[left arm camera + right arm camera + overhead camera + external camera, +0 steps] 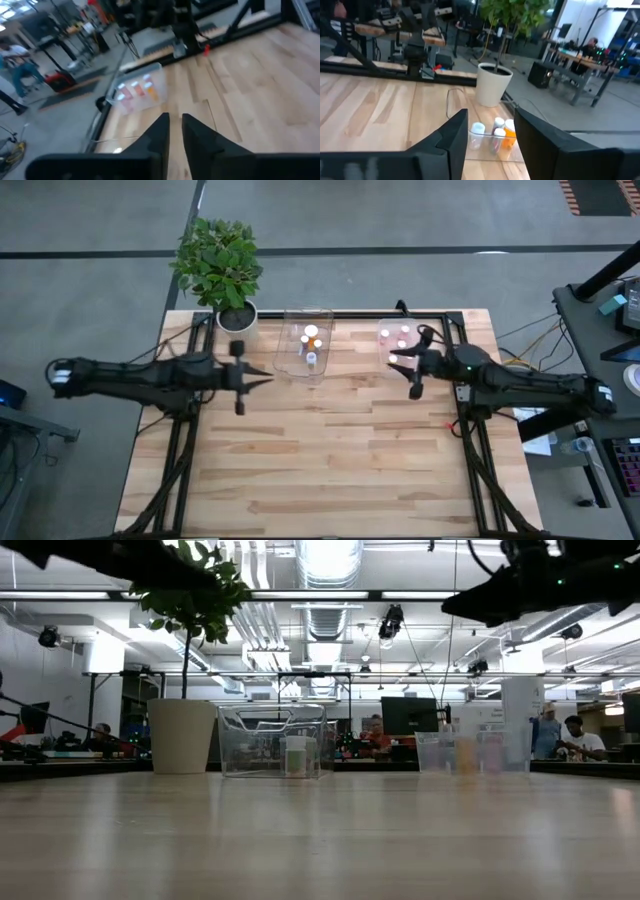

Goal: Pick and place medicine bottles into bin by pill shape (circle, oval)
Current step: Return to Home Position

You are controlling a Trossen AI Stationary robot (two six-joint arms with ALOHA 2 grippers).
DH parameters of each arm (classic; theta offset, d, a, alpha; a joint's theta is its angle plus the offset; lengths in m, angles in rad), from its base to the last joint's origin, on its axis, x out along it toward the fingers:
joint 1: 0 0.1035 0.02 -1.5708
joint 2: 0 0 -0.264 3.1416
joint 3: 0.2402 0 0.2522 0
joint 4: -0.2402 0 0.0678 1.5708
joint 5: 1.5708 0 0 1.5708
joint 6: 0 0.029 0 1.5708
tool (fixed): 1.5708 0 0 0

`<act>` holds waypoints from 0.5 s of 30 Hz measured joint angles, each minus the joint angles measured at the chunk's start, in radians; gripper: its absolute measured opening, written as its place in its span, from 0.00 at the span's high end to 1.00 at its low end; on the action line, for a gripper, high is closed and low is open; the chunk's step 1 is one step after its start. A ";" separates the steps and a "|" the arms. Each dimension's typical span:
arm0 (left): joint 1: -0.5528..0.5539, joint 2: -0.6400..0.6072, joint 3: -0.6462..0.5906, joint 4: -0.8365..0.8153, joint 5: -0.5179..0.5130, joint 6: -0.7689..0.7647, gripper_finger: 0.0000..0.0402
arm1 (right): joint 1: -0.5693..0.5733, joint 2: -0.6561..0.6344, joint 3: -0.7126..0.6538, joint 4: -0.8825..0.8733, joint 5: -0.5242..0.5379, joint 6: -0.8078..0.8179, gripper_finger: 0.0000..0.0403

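In clear bins [292, 368], bottles [312, 332], labels illegible

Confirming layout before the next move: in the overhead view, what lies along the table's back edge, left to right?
Potted plant → first clear bin holding white-topped bottles, one with an orange body → second clear bin holding white-topped bottles with pinkish and orange bodies. The left claw overlaps the plant sideways and the right claw overlaps the second bin, so both are left out.

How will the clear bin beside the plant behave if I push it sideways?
Likely slides easily: the clear bin looks thin-walled and holds only a few small bottles, on a smooth wooden table. The upright bottles may topple inside.
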 joint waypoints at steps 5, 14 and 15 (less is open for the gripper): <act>0.015 -0.210 -0.103 0.013 0.000 -0.034 0.97 | 0.000 -0.127 -0.058 -0.030 0.006 0.005 0.66; 0.015 -0.466 -0.259 0.010 -0.003 -0.105 1.00 | 0.000 -0.370 -0.095 -0.214 0.010 0.052 0.69; 0.015 -0.493 -0.276 0.010 -0.003 -0.107 1.00 | 0.000 -0.396 -0.095 -0.243 0.010 0.054 0.69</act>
